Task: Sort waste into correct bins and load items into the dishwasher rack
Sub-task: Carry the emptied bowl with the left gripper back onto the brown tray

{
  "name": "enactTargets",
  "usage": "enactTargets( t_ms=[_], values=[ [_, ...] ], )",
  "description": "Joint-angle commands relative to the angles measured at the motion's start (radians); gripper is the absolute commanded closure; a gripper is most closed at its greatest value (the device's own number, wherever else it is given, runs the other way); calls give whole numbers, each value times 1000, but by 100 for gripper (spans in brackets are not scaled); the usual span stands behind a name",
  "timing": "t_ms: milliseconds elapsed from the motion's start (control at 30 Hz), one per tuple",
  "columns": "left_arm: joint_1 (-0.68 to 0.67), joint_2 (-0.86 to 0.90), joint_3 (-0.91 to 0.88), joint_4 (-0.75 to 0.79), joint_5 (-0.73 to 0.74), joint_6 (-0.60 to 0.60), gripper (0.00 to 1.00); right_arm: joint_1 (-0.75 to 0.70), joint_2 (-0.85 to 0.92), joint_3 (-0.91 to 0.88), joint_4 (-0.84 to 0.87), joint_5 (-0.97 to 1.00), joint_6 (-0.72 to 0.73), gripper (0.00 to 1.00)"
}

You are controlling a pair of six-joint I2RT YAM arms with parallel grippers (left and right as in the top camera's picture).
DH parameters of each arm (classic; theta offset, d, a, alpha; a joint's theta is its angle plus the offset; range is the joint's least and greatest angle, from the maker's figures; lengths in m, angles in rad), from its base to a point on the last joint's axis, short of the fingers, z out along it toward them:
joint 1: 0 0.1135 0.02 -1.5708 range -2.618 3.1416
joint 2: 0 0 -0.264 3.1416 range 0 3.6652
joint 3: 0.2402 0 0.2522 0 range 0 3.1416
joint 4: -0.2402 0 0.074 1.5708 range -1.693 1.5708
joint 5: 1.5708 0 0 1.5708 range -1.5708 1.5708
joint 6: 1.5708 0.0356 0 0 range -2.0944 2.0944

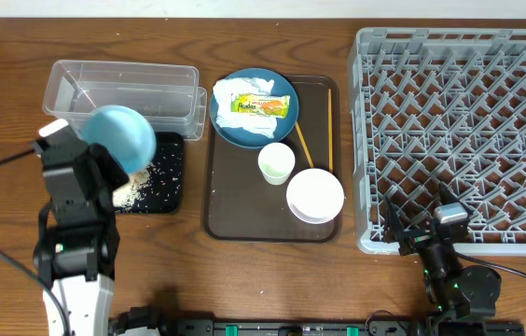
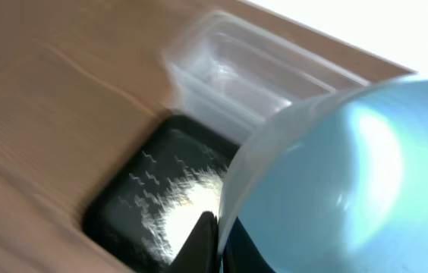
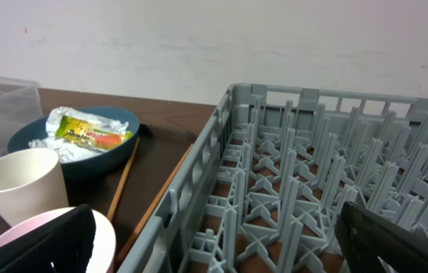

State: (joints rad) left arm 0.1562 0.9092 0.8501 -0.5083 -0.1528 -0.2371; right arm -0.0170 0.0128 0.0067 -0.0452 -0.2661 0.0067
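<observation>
Tabletop [image 1: 244, 280]: blue bowl [image 1: 121, 137] in left gripper [image 2: 212, 243]

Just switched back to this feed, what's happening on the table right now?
The left gripper is shut on the light blue bowl, tipped over the shallow black rectangular tray, where whitish rice-like scraps lie. The right gripper hangs open by the large grey plastic dishwasher rack, which has no dishes in it yet. The brown serving tray holds the dark blue round plate with crumpled white tissue and printed snack wrapper, plus a small pale cup, white bowl and wooden chopsticks.
</observation>
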Motion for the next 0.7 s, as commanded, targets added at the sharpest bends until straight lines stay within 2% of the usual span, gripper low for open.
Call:
enactTargets(
  t_ms=[0,100,167,400,667],
  values=[
    [2,-11,12,-92,365,-39,94,11,-2,-1,-4,-4,-4,1],
    [2,8,8,-204,565,-39,94,11,-2,-1,-4,-4,-4,1],
    [2,30,4,-266,637,-39,94,11,-2,-1,-4,-4,-4,1],
    [1,156,2,-421,643,-39,94,11,-2,-1,-4,-4,-4,1],
    [-62,349,-15,-408,643,-39,94,11,-2,-1,-4,-4,-4,1]
  ],
)
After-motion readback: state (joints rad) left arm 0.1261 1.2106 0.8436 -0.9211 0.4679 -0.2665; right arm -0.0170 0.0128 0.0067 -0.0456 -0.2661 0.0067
